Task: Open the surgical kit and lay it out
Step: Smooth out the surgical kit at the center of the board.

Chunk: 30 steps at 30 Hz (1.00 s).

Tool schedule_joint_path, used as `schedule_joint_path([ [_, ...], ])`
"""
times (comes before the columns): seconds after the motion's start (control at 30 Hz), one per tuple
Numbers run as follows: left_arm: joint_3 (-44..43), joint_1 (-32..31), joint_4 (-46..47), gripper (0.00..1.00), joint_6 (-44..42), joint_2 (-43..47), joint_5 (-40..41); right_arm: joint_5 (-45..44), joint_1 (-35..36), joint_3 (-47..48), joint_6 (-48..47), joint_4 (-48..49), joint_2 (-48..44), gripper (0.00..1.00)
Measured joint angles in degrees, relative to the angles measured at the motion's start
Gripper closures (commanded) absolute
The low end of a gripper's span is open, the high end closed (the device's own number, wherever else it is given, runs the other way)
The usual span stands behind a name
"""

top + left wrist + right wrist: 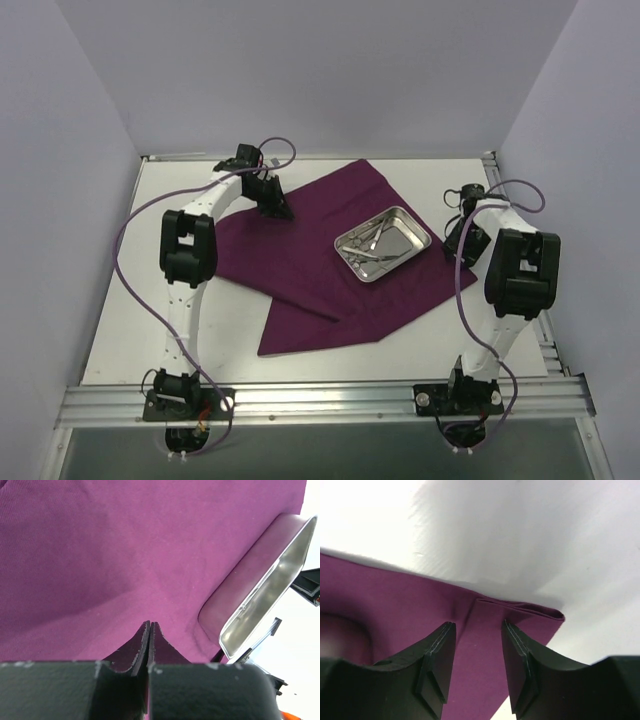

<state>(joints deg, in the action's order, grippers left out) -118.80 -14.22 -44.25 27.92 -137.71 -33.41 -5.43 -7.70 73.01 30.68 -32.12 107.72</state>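
Note:
The dark purple cloth wrap lies spread on the white table. The steel tray sits on its right half, with ring-handled instruments inside. My left gripper is over the cloth's back left part. In the left wrist view its fingers are pressed shut just above the cloth, with the tray to the right. I see nothing between them. My right gripper is at the cloth's right corner. It is open and straddles a folded-over cloth corner.
White walls enclose the table on the left, back and right. An aluminium rail runs along the near edge and carries both arm bases. Bare white table lies beyond the cloth's right corner.

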Motion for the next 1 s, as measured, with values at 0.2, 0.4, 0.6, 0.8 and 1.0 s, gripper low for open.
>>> schedule_joint_path([
  [0.2, 0.0, 0.0, 0.0, 0.98, 0.5, -0.7, 0.1, -1.9, -0.1, -0.5, 0.0, -0.7, 0.9, 0.73],
  [0.4, 0.0, 0.1, -0.8, 0.98, 0.7, -1.1, 0.9, -2.8, -0.1, -3.1, 0.8, -0.4, -0.2, 1.00],
  [0.6, -0.1, 0.9, -1.5, 0.98, 1.4, -1.6, 1.5, -4.3, -0.4, -5.4, 0.8, -3.3, -4.3, 1.00],
  [0.8, -0.1, 1.9, -2.1, 0.98, 1.5, -2.1, 1.7, -5.1, -2.1, -8.0, 1.4, -8.4, -15.3, 1.00],
  [1.0, -0.1, 2.0, -2.1, 0.98, 1.5, -2.1, 1.7, -3.9, -8.4, -12.5, 2.8, -12.9, -27.0, 1.00],
])
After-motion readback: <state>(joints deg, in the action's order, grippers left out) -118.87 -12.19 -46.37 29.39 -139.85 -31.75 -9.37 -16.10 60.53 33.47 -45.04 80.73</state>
